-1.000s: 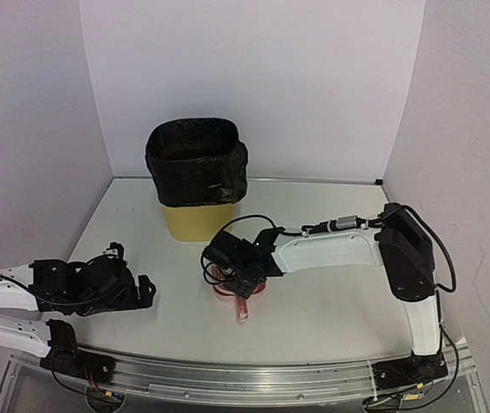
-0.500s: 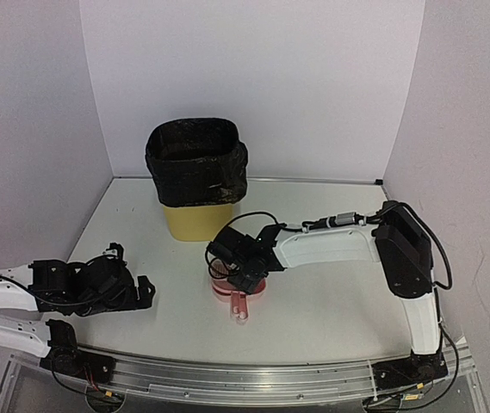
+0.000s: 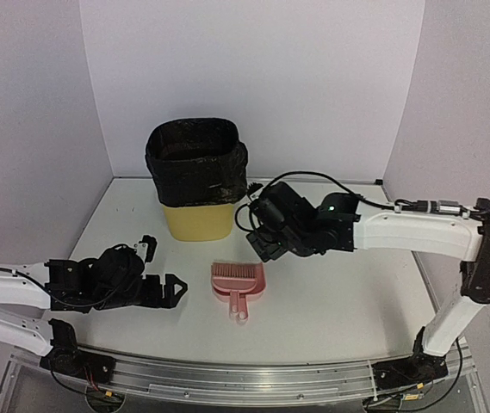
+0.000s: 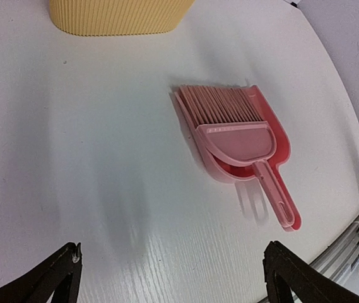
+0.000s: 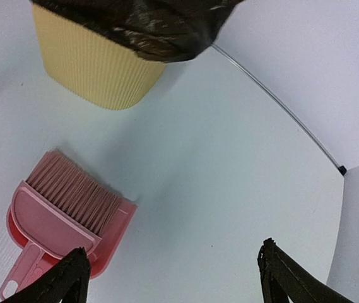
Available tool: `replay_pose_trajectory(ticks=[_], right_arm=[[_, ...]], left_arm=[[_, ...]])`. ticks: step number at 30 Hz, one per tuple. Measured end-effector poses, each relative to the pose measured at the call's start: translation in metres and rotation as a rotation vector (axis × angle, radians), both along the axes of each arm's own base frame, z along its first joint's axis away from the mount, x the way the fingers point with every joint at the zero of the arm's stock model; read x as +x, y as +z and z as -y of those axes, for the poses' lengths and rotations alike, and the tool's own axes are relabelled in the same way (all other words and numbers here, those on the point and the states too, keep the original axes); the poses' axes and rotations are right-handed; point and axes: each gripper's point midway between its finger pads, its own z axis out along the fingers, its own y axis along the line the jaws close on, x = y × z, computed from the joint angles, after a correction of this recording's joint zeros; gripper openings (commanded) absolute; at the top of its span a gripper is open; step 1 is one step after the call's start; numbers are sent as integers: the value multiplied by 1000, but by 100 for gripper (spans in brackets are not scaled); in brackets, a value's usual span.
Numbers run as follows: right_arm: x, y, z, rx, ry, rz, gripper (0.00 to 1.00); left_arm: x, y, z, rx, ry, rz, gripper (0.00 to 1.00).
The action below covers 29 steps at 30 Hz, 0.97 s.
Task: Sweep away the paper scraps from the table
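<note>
No paper scraps show in any view. On the white table [image 3: 339, 292] lies a pink dustpan [image 3: 243, 297] with a pink hand brush [image 3: 238, 277] resting in it, handles toward the front edge. Nothing holds them. My left gripper [image 3: 160, 268] is open, low over the table to the left of the dustpan [image 4: 279, 136], with only bare tabletop between its fingers [image 4: 53, 278]. My right gripper [image 3: 260, 231] hangs open above and behind the dustpan [image 5: 113, 233], beside the bin. The brush [image 5: 59, 202] lies past its left fingertip.
A yellow ribbed bin [image 3: 197, 219] lined with a black bag [image 3: 195, 163] stands at the back left of centre. White walls close the back and sides. An aluminium rail [image 3: 245, 379] runs along the front edge.
My right gripper opened, let go of the brush and dustpan, and rose back toward the bin. My left gripper slid right toward the dustpan.
</note>
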Motion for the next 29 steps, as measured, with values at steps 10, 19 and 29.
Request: replay_pose_trajectory(ticks=[10, 19, 29], right_arm=[[-20, -23, 111, 86, -253, -25, 92], [-40, -31, 144, 185, -332, -35, 93], [-48, -29, 183, 238, -442, 52, 93]], left_arm=[[11, -10, 26, 9, -39, 4, 100], [31, -30, 43, 78, -8, -36, 100], [54, 6, -1, -30, 158, 32, 100]])
